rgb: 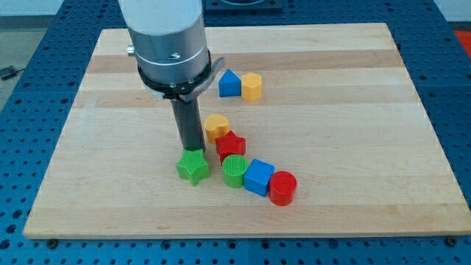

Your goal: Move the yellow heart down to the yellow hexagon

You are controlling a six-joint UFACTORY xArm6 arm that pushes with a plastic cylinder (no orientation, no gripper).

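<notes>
The yellow heart lies near the middle of the wooden board, touching the red star just below it. The yellow hexagon sits up and to the right of the heart, next to a blue triangular block. My tip rests on the board just left of and slightly below the heart, right above the green star. The rod stands close beside the heart's left edge; I cannot tell whether they touch.
A green cylinder, a blue cube and a red cylinder form a row running down to the right below the red star. The board lies on a blue perforated table.
</notes>
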